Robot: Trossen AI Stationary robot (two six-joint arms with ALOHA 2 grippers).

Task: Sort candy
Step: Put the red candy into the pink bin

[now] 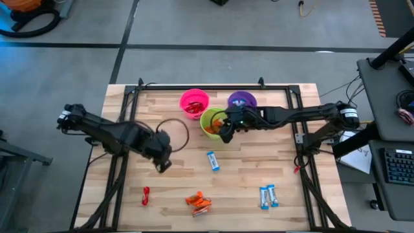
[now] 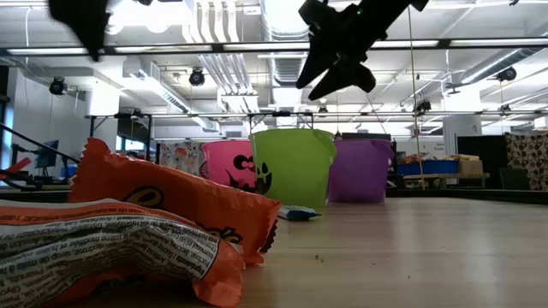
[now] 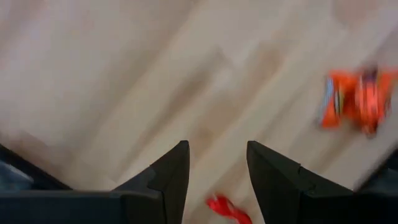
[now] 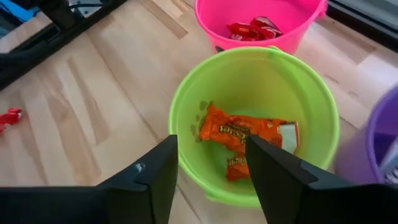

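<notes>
The right end effector (image 1: pixel 224 133) hangs over the green cup (image 1: pixel 213 122), between pink cup (image 1: pixel 194 102) and purple cup (image 1: pixel 241 100); the left end effector (image 1: pixel 162 163) hovers above bare table (image 1: pixel 259 162).

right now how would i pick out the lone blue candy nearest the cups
Start at the three cups at the table's back edge and find the green cup in front. Just towards the table's front edge from it lies a single blue-and-white candy on bare wood. The other blue ones sit as a pair near the front right.
</notes>
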